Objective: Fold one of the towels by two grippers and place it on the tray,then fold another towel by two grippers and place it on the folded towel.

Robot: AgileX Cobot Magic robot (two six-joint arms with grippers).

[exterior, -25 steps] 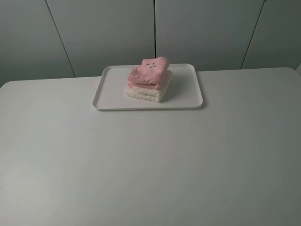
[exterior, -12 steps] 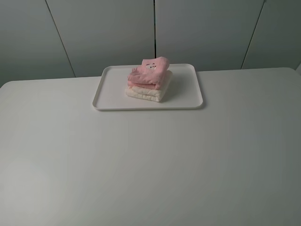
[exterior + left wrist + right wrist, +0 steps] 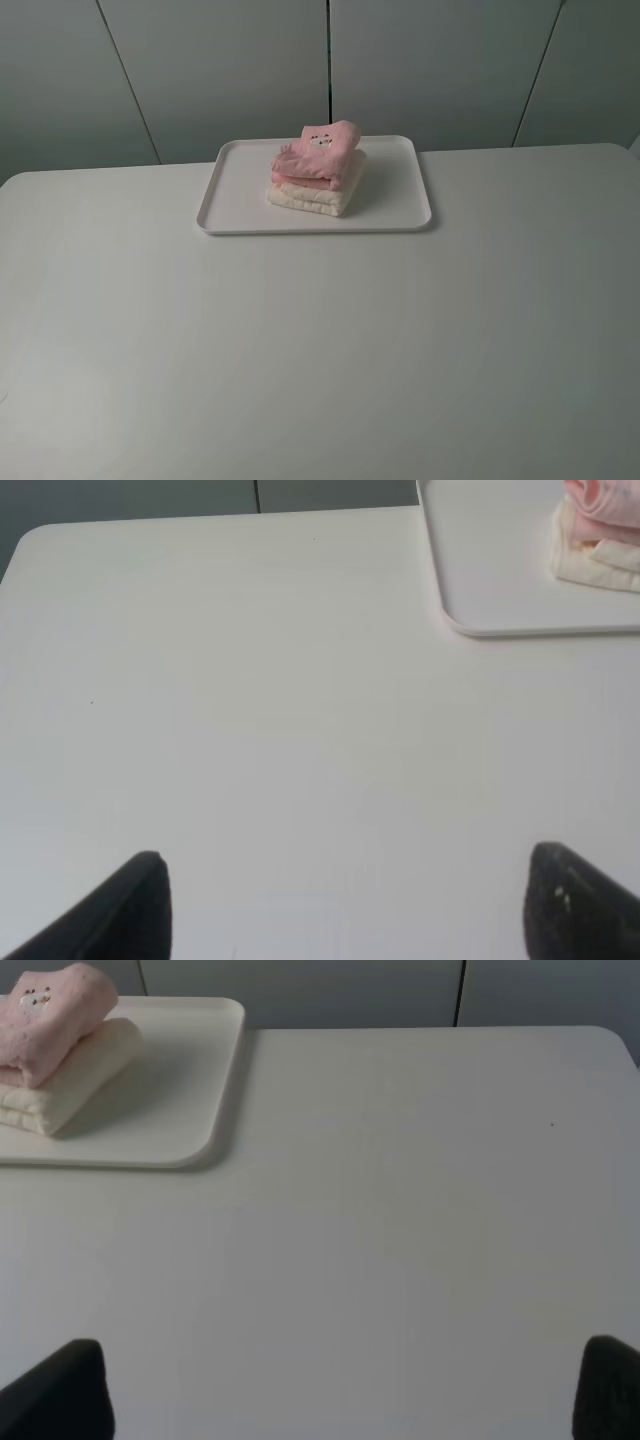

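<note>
A folded pink towel (image 3: 318,152) with a small face print lies on top of a folded cream towel (image 3: 312,196) on the white tray (image 3: 236,190) at the back of the table. The stack also shows in the left wrist view (image 3: 600,530) and the right wrist view (image 3: 55,1050). Neither arm shows in the exterior view. My left gripper (image 3: 345,905) is open and empty over bare table, its dark fingertips (image 3: 140,905) wide apart. My right gripper (image 3: 345,1390) is open and empty too, fingertips (image 3: 60,1390) wide apart, well short of the tray.
The white table (image 3: 320,340) runs wide around the tray. Grey wall panels (image 3: 330,60) stand right behind the table's back edge. The table's rounded far corners show in both wrist views.
</note>
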